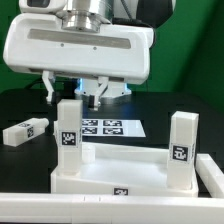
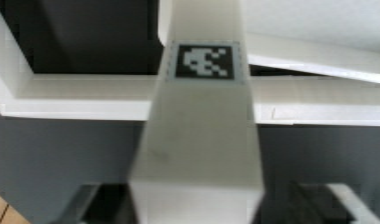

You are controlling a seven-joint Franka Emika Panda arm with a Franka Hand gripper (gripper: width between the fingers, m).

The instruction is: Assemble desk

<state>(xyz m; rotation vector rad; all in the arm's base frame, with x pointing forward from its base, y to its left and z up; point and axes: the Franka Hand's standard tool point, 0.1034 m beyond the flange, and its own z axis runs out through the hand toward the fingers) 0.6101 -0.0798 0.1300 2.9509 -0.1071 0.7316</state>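
Note:
The white tabletop (image 1: pixel 105 181) lies at the front with its rim up. One white leg (image 1: pixel 68 130) stands upright at its corner on the exterior view's left, and a second leg (image 1: pixel 180 150) stands at the right corner. My gripper (image 1: pixel 92 93) hangs under the big white robot body, just above and behind the left leg's top. In the wrist view that leg (image 2: pixel 205 110) runs up the middle with its tag showing, and the tabletop rim (image 2: pixel 80 95) lies behind it. My gripper (image 2: pixel 201 200) has its dark fingers partly open, not gripping the leg.
A third white leg (image 1: pixel 25 130) lies loose on the black table at the exterior view's left. The marker board (image 1: pixel 110 127) lies flat behind the tabletop. A pale ledge (image 1: pixel 40 208) runs along the front edge.

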